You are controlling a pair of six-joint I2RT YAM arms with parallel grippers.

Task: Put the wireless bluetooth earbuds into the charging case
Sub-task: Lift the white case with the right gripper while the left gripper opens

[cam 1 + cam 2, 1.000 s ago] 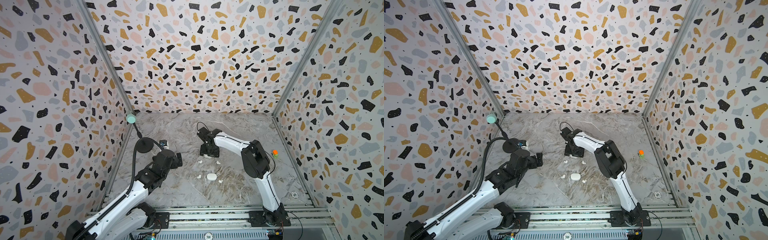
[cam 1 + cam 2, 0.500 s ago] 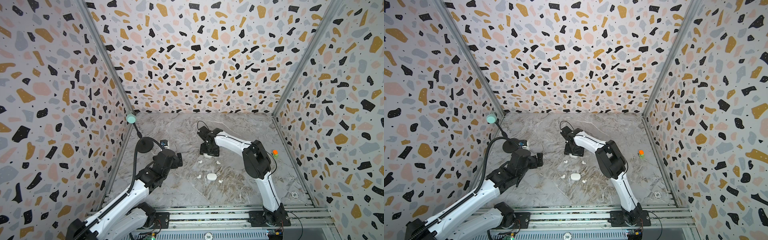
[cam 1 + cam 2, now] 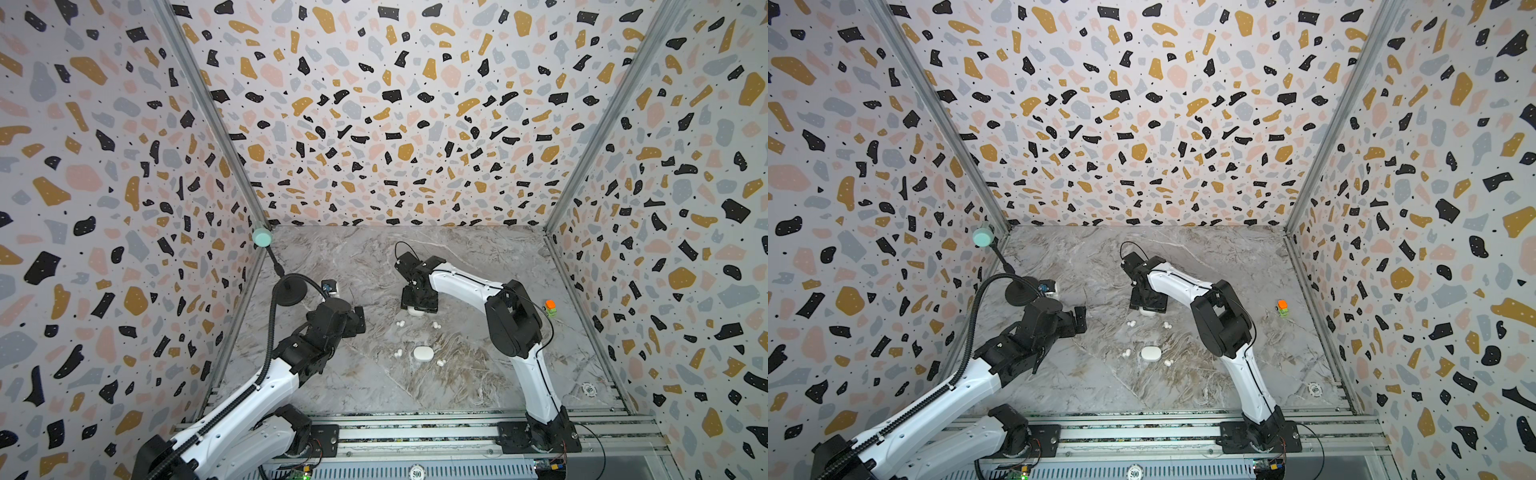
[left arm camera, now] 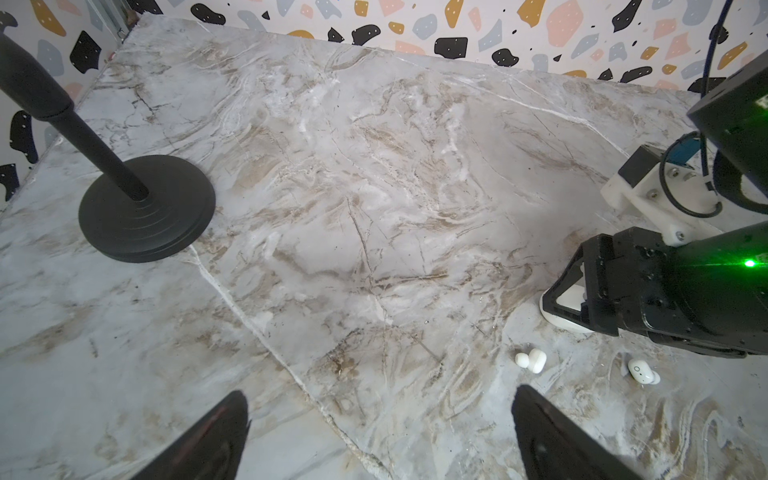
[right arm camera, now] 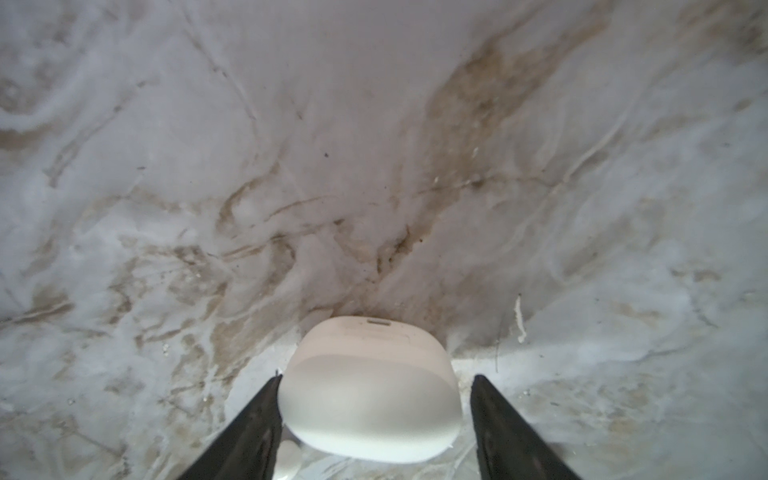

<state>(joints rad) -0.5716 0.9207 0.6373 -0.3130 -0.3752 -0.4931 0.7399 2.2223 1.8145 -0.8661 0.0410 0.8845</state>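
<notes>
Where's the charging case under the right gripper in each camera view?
In a top view: charging case mid-table, peeking from under the right gripper.
In a top view: charging case likewise under the gripper.
Left wrist: charging case a white sliver under the black jaws.
Right wrist: charging case close up between the jaws.
Shared landmark: the right gripper straddling it.
</notes>
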